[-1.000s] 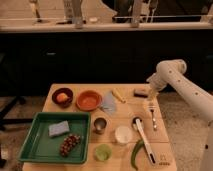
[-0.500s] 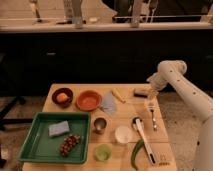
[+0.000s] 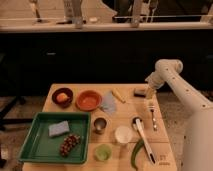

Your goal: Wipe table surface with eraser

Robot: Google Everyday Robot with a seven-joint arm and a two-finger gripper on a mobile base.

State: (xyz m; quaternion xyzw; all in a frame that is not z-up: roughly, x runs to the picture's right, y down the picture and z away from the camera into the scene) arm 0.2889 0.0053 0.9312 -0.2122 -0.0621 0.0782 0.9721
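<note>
**Jaws parted as gripper (image 3: 149, 92) hangs by eraser (image 3: 140, 92) at far edge of table surface (image 3: 128, 111)**

Nearest the camera, a curved green pod (image 3: 136, 153) lies at the front right corner of the light wooden top, just beside a long white-handled utensil (image 3: 145, 141) whose dark head points toward the middle. A small green cup (image 3: 103, 152) stands at the front edge. To its left a green tray (image 3: 31, 146) holds a pale grey-blue sponge (image 3: 59, 128) and a bunch of dark grapes (image 3: 69, 144).

Mid-table, a white cup (image 3: 123, 134) and a metal cup (image 3: 100, 124) stand near each other, and a fork (image 3: 152, 114) lies along the right side, well apart from both.

Farther back, from the left, sit a dark bowl (image 3: 62, 96) with something orange in it, an orange bowl (image 3: 88, 100), a thin blue-grey cloth (image 3: 108, 103) and a small yellowish object (image 3: 118, 95).

At the far right corner the eraser lies flat on the wood. The gripper is low at its right end, fingers spread and holding nothing; whether they touch the block cannot be told. The white arm (image 3: 172, 75) arches in from the right. A dark counter (image 3: 100, 50) runs behind the table.
</note>
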